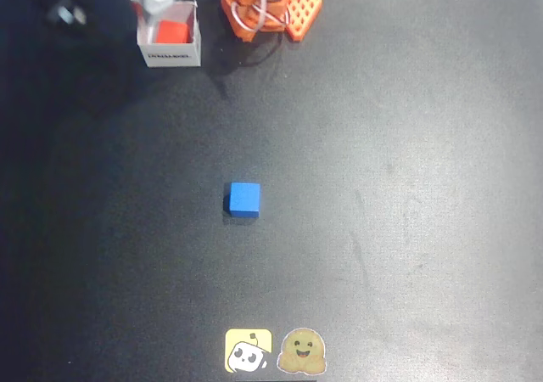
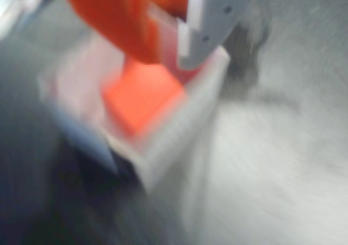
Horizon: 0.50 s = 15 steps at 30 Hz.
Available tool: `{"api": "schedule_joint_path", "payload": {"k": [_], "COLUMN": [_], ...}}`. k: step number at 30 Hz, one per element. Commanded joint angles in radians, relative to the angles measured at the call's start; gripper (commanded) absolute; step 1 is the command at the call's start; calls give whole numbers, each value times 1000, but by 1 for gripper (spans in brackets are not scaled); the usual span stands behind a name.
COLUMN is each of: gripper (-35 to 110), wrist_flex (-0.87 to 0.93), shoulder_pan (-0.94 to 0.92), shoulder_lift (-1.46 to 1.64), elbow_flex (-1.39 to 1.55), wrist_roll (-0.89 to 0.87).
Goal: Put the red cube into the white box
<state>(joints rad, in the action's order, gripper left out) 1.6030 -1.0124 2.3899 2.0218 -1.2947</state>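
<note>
Inside the white box (image 1: pixel 172 55) sits the red cube (image 1: pixel 172 32); above it the fingers (image 2: pixel 168 43) hang parted, gripping nothing.

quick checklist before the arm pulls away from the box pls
1. Red cube inside the white box: ok, both views show it between the walls.
2. Gripper free of the cube: cannot tell, the wrist view is blurred; its fingers hang just above the cube.
3. Box upright on the table: ok in the overhead view.
4. Blue cube apart from the box, out on the table: ok.
5. Stickers at the table's near edge, far from the arm: ok.
</note>
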Motion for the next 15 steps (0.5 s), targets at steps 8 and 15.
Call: {"api": "schedule_joint_path", "payload": {"k": [8,15], "gripper": [0,0], "wrist_flex": [-336,-295], "shoulder_pan": [742,870], "shoulder_lift": [74,563], "elbow_flex": [84,423], "wrist_roll": [28,63]}}
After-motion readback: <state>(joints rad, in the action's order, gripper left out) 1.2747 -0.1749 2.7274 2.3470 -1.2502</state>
